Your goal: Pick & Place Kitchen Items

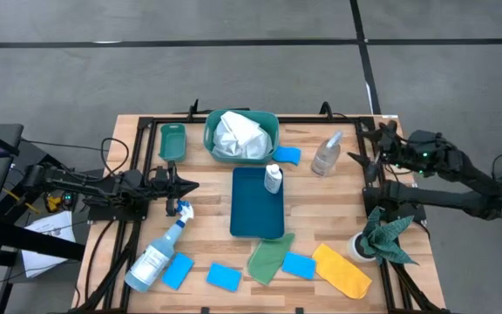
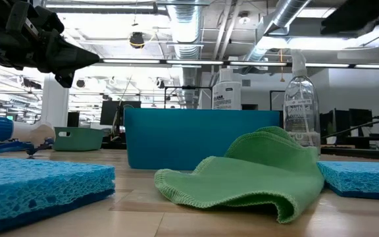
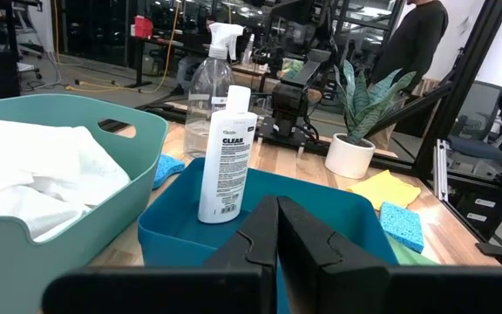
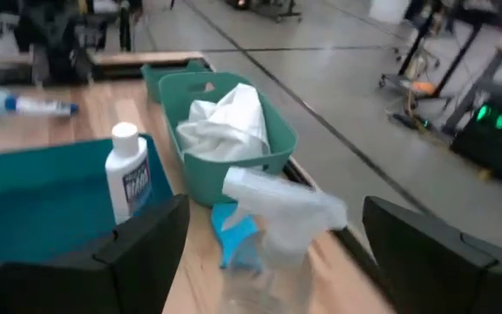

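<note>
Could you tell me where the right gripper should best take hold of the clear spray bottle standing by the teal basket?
Probably the narrow neck under the white trigger head of the clear spray bottle. It stands upright before the open right gripper, so a level approach from the right table edge should fit.
</note>
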Controlling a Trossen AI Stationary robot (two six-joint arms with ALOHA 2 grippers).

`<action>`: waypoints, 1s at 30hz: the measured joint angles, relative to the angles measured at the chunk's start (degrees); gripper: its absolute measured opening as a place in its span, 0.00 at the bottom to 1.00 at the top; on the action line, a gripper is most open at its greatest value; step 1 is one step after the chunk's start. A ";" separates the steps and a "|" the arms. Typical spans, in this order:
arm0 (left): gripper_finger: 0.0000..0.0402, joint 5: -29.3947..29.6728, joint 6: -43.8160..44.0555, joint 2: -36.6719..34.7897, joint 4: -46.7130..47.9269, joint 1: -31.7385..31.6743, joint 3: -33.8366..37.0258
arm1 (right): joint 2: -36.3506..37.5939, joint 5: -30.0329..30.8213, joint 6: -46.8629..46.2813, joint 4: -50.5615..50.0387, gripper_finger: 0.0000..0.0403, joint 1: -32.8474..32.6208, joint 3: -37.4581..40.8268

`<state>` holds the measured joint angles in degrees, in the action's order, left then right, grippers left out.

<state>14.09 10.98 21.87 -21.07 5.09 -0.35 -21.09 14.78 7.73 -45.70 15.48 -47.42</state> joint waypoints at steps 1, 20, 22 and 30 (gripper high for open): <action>0.00 0.00 0.00 0.00 0.01 -0.01 0.01 | -1.13 -0.47 2.50 -1.41 0.83 -0.31 -1.64; 0.00 0.00 0.00 -0.01 -0.01 0.00 0.01 | -37.84 -2.73 45.13 -31.29 0.79 6.56 -33.39; 0.00 0.01 0.02 -0.01 -0.01 0.00 0.00 | -39.90 -5.42 47.46 -31.88 0.78 8.37 -35.31; 0.00 0.01 0.01 0.00 0.00 0.01 0.00 | -47.61 -10.98 49.31 -32.24 0.76 12.52 -38.14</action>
<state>14.10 10.99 21.87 -21.07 5.10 -0.35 -68.69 3.81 57.04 -77.94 28.00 -85.56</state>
